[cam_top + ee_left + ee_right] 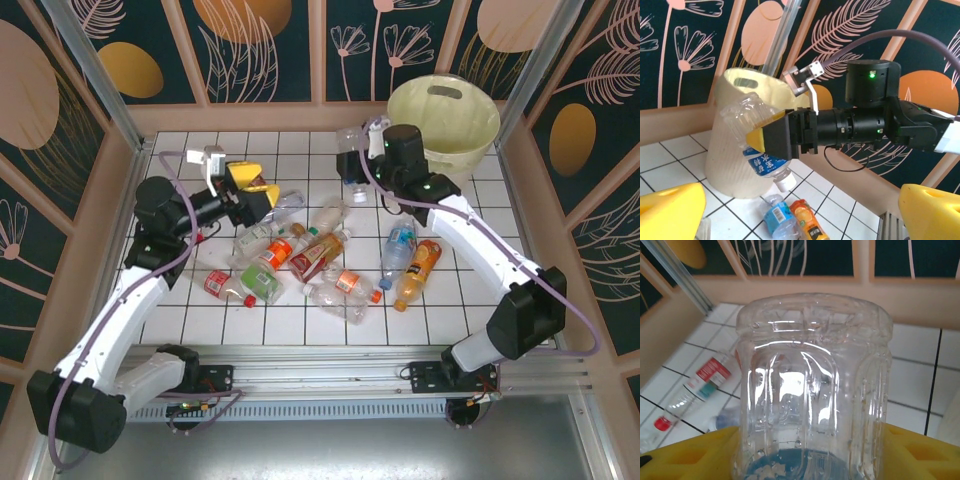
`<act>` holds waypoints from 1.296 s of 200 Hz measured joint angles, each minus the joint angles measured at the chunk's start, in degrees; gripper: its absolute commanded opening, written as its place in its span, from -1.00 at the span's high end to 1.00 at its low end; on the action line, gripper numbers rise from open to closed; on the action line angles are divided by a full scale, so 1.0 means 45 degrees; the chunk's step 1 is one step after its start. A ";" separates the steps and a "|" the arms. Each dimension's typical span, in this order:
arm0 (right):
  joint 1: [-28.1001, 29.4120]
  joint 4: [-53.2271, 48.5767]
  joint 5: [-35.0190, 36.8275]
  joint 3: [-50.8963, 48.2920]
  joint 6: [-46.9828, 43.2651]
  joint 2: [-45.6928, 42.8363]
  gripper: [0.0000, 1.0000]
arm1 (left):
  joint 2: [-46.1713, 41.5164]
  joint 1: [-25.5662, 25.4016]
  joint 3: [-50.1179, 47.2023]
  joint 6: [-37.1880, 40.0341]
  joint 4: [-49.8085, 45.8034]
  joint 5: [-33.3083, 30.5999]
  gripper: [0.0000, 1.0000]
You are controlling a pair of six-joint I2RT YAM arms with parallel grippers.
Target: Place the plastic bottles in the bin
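The right gripper (pixel 353 168) is clamped on a clear bottle (pixel 812 390), its yellow pads pressing both sides. In the left wrist view the bottle hangs cap down, clear of the tiled floor (pixel 300 310), with its blue label below the pads. The bin (pixel 480 140) stands just right of it, in the upper right of the top view.

The left gripper (pixel 252 192) hangs with its jaws spread wide and nothing between them, above the left end of the other bottles (pixel 320 252) scattered at centre frame.

The step looks like carrying this bottle to the bin. Next, the right arm should lift, swing right past the rim, and let go over the opening.
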 measured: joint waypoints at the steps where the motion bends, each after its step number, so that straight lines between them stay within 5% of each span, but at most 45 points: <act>1: 0.0000 0.0000 0.0000 0.0024 0.0000 0.0000 -0.27 | 0.0029 -0.0015 0.0029 -0.0005 0.0000 -0.0005 -0.97; 45: -0.0359 -0.0053 -0.0015 0.1564 -0.0321 0.0000 -0.27 | 0.1651 -0.1341 0.1491 0.0204 0.0151 -0.0379 -0.97; 128: -0.3526 0.0282 -0.0194 0.3016 -0.0219 0.0160 -0.28 | 0.2943 -0.3254 0.1763 0.0889 0.0243 -0.0787 -0.97; 197: -0.5149 -0.0301 -0.0481 0.5489 -0.0228 0.2652 -0.27 | 0.3021 -0.3410 0.1355 0.1394 0.0175 -0.0641 -0.97; 259: -0.5280 -0.1535 -0.0559 0.6411 -0.0189 0.4381 -0.24 | 0.3021 -0.3410 0.1355 0.1787 -0.0121 -0.0510 -0.97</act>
